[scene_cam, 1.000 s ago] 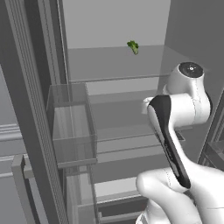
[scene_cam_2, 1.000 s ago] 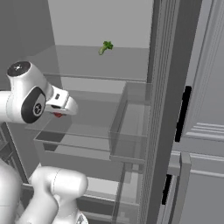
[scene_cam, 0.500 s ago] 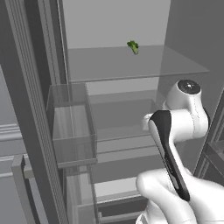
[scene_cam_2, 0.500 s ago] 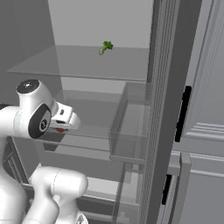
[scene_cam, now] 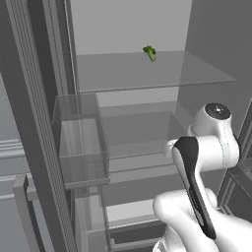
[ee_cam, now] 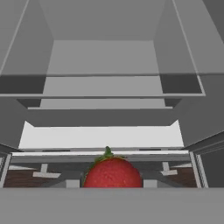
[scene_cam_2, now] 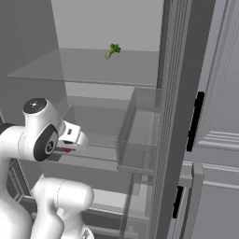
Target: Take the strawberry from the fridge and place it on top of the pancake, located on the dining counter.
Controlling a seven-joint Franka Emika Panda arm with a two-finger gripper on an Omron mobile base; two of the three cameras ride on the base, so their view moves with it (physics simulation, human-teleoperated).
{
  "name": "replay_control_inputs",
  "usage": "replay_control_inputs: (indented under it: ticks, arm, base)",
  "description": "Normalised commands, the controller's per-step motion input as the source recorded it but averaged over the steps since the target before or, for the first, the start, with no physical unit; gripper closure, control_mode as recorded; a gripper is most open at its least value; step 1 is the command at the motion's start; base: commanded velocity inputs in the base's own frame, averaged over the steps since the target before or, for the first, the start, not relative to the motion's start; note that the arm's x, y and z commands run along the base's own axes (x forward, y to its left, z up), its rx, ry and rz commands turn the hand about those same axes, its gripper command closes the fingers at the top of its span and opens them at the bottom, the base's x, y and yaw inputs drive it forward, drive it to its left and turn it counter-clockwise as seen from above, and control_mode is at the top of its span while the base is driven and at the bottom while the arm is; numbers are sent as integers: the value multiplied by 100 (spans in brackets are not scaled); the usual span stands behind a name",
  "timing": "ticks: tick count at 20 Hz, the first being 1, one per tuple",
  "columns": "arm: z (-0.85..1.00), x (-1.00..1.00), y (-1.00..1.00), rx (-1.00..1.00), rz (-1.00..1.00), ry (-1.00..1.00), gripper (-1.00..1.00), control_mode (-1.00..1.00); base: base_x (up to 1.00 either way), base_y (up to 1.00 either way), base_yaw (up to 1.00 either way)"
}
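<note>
In my hand view, the strawberry (ee_cam: pixel 112 173) sits at 6 o'clock, right where my pincer's tips would rise; I cannot tell how my jaws stand or whether they grip it. In the right base view, a red speck shows at my pincer (scene_cam_2: pixel 66 150). The fridge (scene_cam_2: pixel 107 28) interior lies open ahead, glass shelves at 12 o'clock. A small green vegetable (scene_cam: pixel 149 52) rests on the upper shelf, well apart.

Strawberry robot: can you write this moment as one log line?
stage: carrying | gripper: shut on strawberry | place: just in front of open fridge | green leafy vegetable: upper shelf
</note>
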Motion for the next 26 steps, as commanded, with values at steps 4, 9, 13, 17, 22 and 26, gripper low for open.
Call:
replay_control_inputs:
  ticks: [4,9,13,17,22,26]
  arm:
    - [-3,0,0,0,0,0,100,-100]
    - [0,0,0,0,0,0,100,-100]
    - [0,-12,0,0,0,0,100,100]
    - [0,0,0,0,0,0,100,100]
    - [0,0,0,0,0,0,100,100]
    - [0,0,0,0,0,0,100,100]
  base:
    - [0,0,0]
    - [0,0,0]
    - [-31,0,1]
    - [-94,6,0]
    - [-100,16,2]
    - [-100,23,12]
